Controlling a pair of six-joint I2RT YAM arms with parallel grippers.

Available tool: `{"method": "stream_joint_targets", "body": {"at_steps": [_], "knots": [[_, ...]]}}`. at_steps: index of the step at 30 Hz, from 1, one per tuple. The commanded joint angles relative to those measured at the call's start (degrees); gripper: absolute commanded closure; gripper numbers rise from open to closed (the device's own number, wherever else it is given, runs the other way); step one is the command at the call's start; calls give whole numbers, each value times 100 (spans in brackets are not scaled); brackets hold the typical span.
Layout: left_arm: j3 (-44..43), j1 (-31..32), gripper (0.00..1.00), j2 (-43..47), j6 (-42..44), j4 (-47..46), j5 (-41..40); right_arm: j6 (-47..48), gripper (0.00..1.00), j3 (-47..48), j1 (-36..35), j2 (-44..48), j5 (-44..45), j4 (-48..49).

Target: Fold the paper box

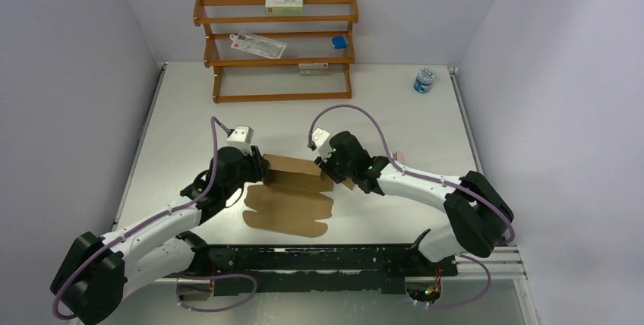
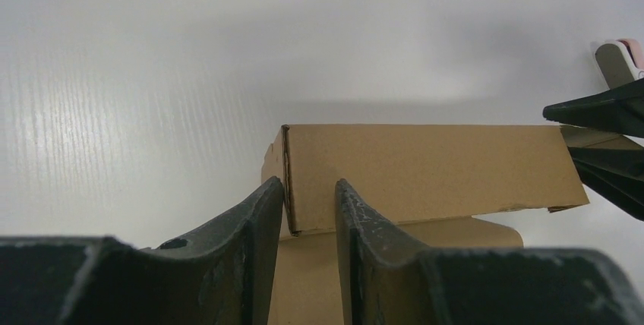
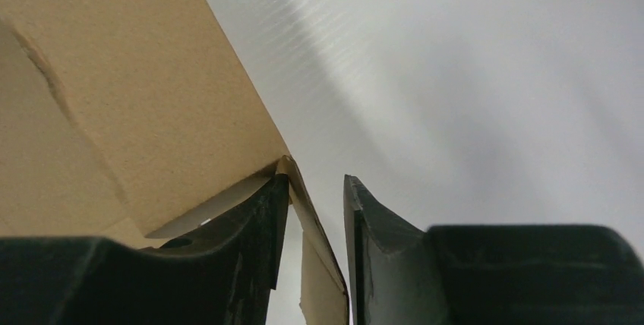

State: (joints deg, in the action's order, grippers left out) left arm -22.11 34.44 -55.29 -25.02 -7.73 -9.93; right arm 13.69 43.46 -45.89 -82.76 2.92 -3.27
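From above, the paper box (image 1: 292, 196) lies close to the worktop's (image 1: 197, 112) near edge, midway between its side edges, with one panel flat and the far wall raised. Treat it as light, thin cardboard, I judge. It should be stiff along a panel, weak at the creases, and quick to slide on the smooth surface. Take it at the wall ends or flap edges, never mid-panel. Your left arm reaches in low from the near left corner, with the left gripper (image 1: 262, 167) at the wall's left end. Your right arm bends in from the near right corner, with the right gripper (image 1: 336, 175) at the wall's right end.

In the left wrist view, the left gripper (image 2: 307, 215) stands partly spread, straddling the raised wall's corner crease. The crease sits just beside one finger and nothing looks clamped.

In the right wrist view, the right gripper (image 3: 315, 211) is partly spread too. A thin flap edge lies against one finger with a clear gap to the other, so it pinches nothing.
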Motion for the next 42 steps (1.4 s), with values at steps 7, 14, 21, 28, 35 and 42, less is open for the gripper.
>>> {"method": "stream_joint_targets", "body": {"at_steps": [7, 14, 21, 28, 35, 42], "knots": [[-174, 11, 63, 127, 12, 104, -214, -1109, 44, 16, -25, 1174, 542, -339], [-259, 10, 60, 46, 216, 91, -53, -666, 41, -208, -21, 1233, 646, -171], [-406, 11, 52, 252, 348, 212, -387, -245, 46, 91, -11, 349, 359, -165], [-729, 68, 37, 469, 339, 226, 13, -296, 65, 37, -8, 380, 267, -213], [-638, 1552, 34, 606, 341, 106, -323, -379, 86, 38, -8, 404, 179, -199], [-165, 2874, 33, 442, 358, -495, -1183, -445, 97, 31, -16, 522, -108, -142]]}}
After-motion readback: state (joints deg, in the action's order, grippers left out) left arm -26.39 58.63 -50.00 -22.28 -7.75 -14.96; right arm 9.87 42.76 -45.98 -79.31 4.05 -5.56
